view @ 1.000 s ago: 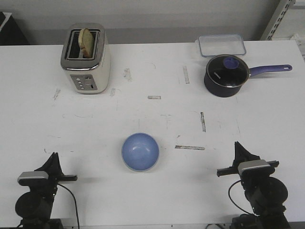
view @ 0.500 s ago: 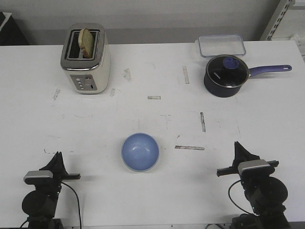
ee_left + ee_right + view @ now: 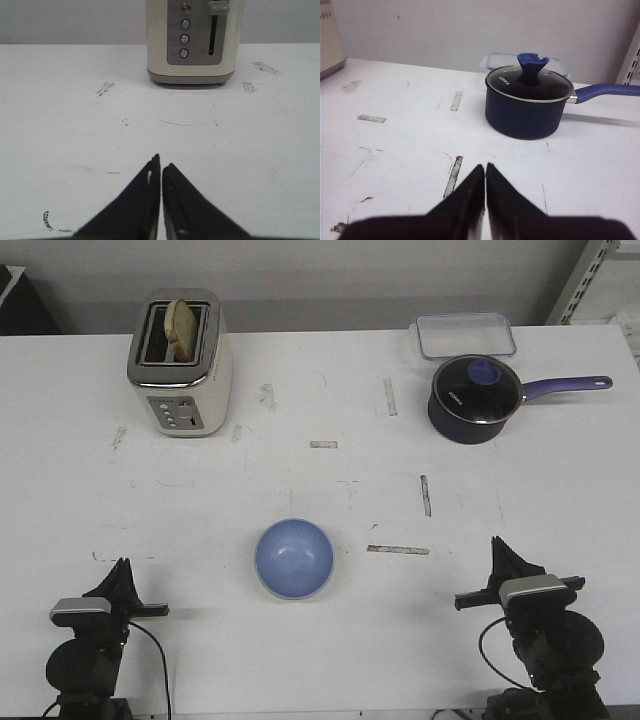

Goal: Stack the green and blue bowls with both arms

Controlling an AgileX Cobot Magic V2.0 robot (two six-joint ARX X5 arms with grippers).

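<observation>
Blue bowl [image 3: 294, 558] near table's front edge.
I see left gripper [image 3: 161, 170] and right gripper [image 3: 485, 170] both pressed together, empty.

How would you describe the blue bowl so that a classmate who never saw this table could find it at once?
Start at the white table and come to its near edge, between the two black grippers. The blue bowl sits there, open side up, apart from both. It is the only round, pale blue, lidless dish; the saucepan is dark, lidded and handled.

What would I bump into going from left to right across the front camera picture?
Left gripper → toaster → blue bowl → navy saucepan → right gripper.
</observation>
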